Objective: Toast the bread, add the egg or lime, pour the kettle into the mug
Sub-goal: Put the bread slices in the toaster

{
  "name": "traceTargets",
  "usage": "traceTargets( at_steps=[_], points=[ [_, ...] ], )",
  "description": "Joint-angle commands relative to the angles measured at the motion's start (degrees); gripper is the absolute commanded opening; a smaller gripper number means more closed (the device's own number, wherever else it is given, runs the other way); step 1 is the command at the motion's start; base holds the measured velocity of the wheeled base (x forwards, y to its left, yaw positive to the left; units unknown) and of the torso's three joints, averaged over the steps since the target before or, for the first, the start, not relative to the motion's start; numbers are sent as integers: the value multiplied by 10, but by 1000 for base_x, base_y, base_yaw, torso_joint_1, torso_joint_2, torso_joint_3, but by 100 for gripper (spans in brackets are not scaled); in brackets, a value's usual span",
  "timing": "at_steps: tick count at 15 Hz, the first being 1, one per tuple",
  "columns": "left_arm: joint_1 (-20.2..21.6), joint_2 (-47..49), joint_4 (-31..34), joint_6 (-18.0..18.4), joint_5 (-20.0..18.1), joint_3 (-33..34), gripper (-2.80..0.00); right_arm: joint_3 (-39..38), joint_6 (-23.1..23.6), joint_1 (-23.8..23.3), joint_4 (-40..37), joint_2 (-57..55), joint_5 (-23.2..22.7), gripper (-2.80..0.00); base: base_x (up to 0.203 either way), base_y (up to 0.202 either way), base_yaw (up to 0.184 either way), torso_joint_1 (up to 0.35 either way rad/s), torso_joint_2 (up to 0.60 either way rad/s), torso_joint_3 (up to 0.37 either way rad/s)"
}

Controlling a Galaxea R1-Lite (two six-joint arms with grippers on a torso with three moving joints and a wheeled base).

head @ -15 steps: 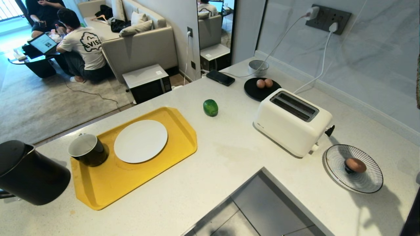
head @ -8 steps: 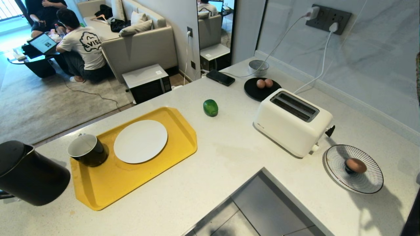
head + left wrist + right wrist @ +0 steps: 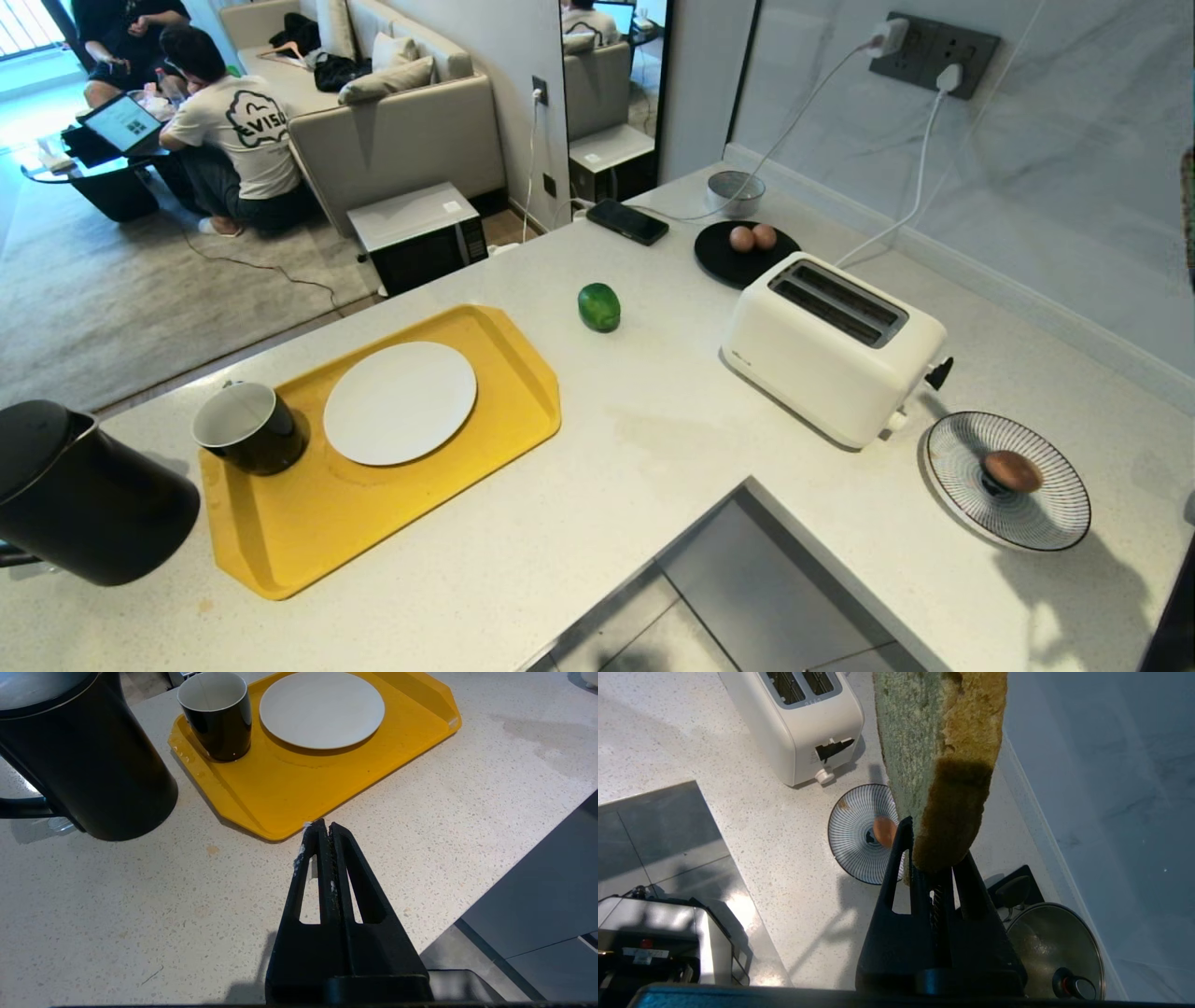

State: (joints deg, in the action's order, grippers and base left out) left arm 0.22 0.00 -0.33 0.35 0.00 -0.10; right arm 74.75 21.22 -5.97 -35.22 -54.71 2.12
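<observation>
My right gripper [image 3: 934,845] is shut on the lower crust edge of the bread [image 3: 934,742], a pale green slice held upright high above the counter. Below it are the white toaster [image 3: 803,714] [image 3: 831,345] with empty slots and a striped plate [image 3: 1046,523] bearing an egg [image 3: 1012,471] [image 3: 884,830]. Two more eggs [image 3: 752,237] lie on a black plate behind the toaster. The lime [image 3: 599,306] sits mid-counter. My left gripper [image 3: 325,826] is shut and empty near the yellow tray's [image 3: 299,798] front corner. The mug [image 3: 217,716] [image 3: 248,427] stands on the tray, and the kettle [image 3: 79,756] [image 3: 84,495] stands to its left.
A white plate [image 3: 400,401] lies on the tray. A phone [image 3: 627,221] and small bowl [image 3: 735,191] sit at the back, with cables [image 3: 920,159] running to a wall socket. A lidded pot [image 3: 1057,947] stands on a hob at the right. A grey recess [image 3: 728,597] cuts the front edge. People [image 3: 233,131] sit far left.
A shadow has come over the egg on the striped plate, which now looks darker. Nothing else on the counter has moved.
</observation>
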Motion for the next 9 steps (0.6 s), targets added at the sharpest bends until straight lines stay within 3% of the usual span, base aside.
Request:
traceTargets(
  at_steps=[1, 3, 7, 9],
  points=[
    [0, 1, 0, -1, 0, 0, -280, 0, 1, 0, -2, 0, 0, -280, 0, 0, 0, 0, 0, 0],
    [0, 1, 0, 0, 0, 0, -280, -1, 1, 0, -2, 0, 0, -280, 0, 0, 0, 0, 0, 0],
    [0, 1, 0, 2, 1, 0, -280, 1, 0, 0, -2, -6, 0, -280, 170, 0, 2, -1, -2, 1],
    [0, 1, 0, 0, 0, 0, -280, 1, 2, 0, -2, -7, -4, -280, 62, 0, -1, 16, 5, -1]
  ],
)
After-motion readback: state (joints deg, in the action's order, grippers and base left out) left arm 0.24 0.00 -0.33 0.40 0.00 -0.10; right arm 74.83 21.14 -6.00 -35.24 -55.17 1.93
